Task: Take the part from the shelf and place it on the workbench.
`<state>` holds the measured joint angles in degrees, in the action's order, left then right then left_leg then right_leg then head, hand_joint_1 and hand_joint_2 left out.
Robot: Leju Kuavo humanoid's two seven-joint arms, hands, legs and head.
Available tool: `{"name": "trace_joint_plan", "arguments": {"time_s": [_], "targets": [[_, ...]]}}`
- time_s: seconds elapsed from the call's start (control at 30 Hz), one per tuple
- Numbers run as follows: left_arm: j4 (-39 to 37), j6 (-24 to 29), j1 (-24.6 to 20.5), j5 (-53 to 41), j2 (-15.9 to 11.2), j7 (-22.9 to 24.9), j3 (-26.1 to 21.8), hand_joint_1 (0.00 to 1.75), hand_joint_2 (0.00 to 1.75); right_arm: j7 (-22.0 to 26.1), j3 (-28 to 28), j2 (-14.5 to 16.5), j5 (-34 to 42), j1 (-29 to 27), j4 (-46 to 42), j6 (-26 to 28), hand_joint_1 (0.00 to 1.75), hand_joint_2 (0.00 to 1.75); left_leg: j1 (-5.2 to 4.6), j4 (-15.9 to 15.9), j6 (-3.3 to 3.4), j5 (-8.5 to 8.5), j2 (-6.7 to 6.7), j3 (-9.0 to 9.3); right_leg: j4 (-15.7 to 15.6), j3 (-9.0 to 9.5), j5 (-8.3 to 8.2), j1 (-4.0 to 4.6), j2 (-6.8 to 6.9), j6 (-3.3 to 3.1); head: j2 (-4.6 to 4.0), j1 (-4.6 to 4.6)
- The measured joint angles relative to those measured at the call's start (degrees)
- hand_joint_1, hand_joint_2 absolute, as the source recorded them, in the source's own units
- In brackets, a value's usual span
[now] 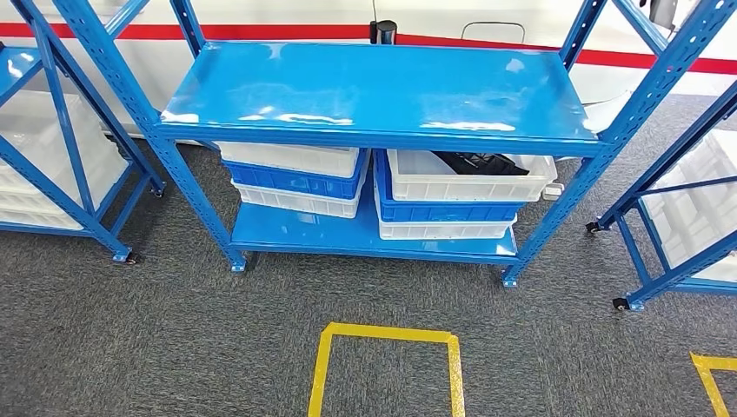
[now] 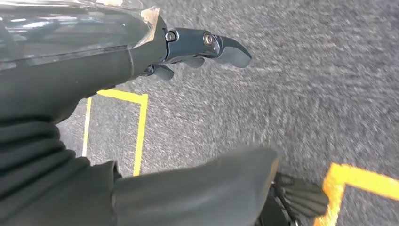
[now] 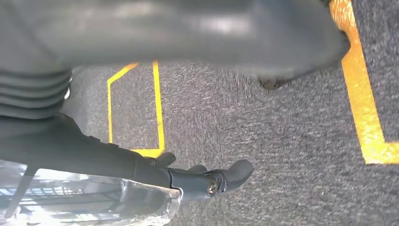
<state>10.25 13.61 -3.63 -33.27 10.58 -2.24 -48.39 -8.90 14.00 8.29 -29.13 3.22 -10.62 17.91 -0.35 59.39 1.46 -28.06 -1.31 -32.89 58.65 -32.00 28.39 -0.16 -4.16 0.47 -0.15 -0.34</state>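
A dark part (image 1: pixel 480 162) lies in the top white bin (image 1: pixel 417 184) at the right of the lower level of the blue shelf (image 1: pixel 374 91); the upper shelf board hides much of it. My left hand (image 2: pixel 94 84) hangs over grey carpet, its dark fingers (image 2: pixel 207 44) stretched out and apart from the thick thumb (image 2: pixel 226 183), holding nothing. My right hand (image 3: pixel 117 160) hangs the same way, with its fingers (image 3: pixel 211 181) extended, its thumb (image 3: pixel 235 33) apart from them, and nothing in it.
Stacked white and blue bins (image 1: pixel 291 178) fill the shelf's lower left. More blue racks with white bins stand at the left (image 1: pixel 52 156) and right (image 1: pixel 687 200). A yellow tape square (image 1: pixel 387 333) marks the carpet before the shelf. A white wall with a red stripe runs behind.
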Motion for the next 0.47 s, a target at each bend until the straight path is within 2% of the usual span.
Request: {"name": "trace_joint_plan", "arguments": {"time_s": [0.1, 0.27, 0.4, 0.47], "targets": [[0.3, 0.4, 0.4, 0.7, -0.3, 0.5, 1.3, 0.00, 1.75, -0.1, 0.5, -0.1, 1.6, -0.4, -0.2, 0.3, 0.00, 1.75, 0.02, 0.0, 0.00, 0.00, 0.00, 0.01, 0.0, 0.01, 0.00, 0.02, 0.00, 0.00, 0.00, 0.00], [1.7, -1.4, 1.9, 5.3, -1.6, 0.7, 7.8, 0.00, 1.75, 0.8, -0.2, -1.1, 5.7, -2.2, -1.3, -1.9, 0.00, 1.75, 0.12, 0.0, 0.00, 0.00, -0.01, 0.02, 0.0, 0.01, 0.00, 0.08, 0.01, -0.01, 0.00, -0.01], [3.0, -3.0, 3.1, 9.2, -2.8, 0.9, 13.0, 0.00, 1.75, 1.8, -1.5, -1.9, 9.0, -3.4, -2.4, -4.1, 0.00, 0.00, 0.21, -0.1, -0.01, -0.01, -0.01, 0.02, 0.0, 0.00, 0.01, 0.15, 0.01, -0.02, 0.00, -0.01], [3.6, -3.7, 3.7, 10.8, -3.3, 0.9, 15.2, 0.00, 1.75, 2.3, -2.1, -2.3, 10.3, -3.8, -2.9, -4.9, 0.00, 0.00, 0.21, -0.1, -0.01, -0.01, -0.01, 0.02, 0.0, 0.00, 0.01, 0.16, 0.01, -0.02, 0.00, -0.01]]}}
